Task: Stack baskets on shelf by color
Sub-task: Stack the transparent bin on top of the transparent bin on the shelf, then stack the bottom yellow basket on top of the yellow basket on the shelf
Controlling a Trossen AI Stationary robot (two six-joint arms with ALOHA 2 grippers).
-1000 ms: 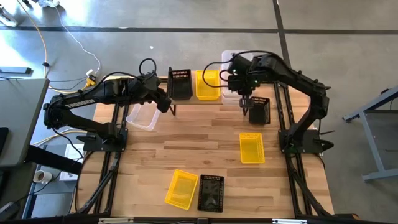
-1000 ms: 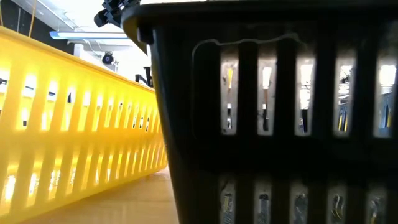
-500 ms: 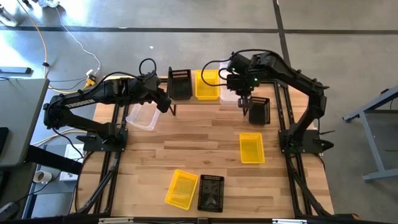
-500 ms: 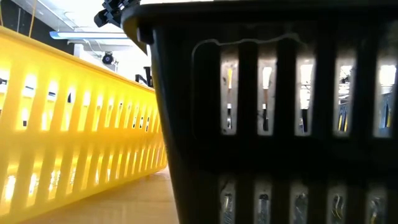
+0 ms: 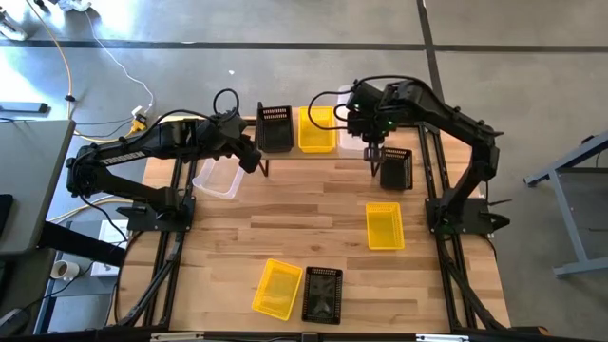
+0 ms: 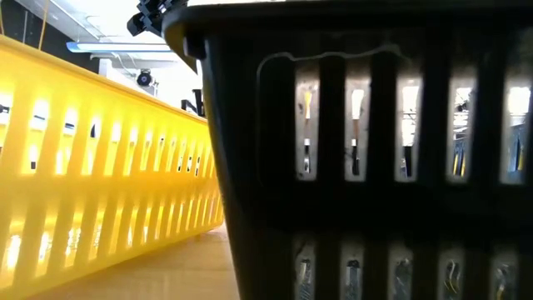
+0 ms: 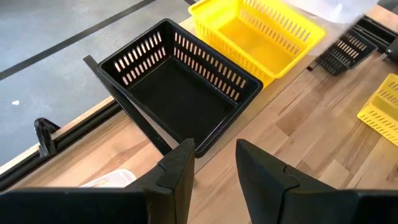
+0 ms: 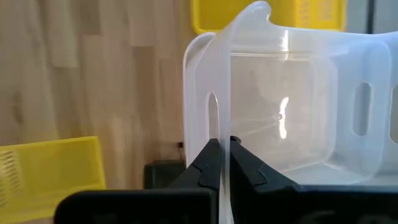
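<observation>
My right gripper point(image 8: 221, 149) is pinched fully shut on the rim wall of a clear basket point(image 8: 292, 112), holding it at the right end of the shelf point(image 5: 313, 155). Since a second ago the right gripper has barely moved, keeping the clear basket under the right arm, so I judge this as the placing step, clear going to the right slot beside the yellow basket on the shelf point(image 5: 317, 128). Left gripper point(image 7: 211, 165) hasn't moved: fingers partly apart, nothing in them, hovering just in front of the black basket on the shelf point(image 7: 177, 81). Another clear basket point(image 5: 218, 178) sits under the left arm, off the shelf. Loose on the table: a black basket point(image 5: 395, 168) just beside the right gripper, a yellow basket point(image 5: 384, 226), and near the front edge a yellow one point(image 5: 277, 289) touching a black one point(image 5: 322, 294). Can't tell if the held basket is seated or already stacked; the arm hides it from above. Low view is blocked by the two front baskets.
</observation>
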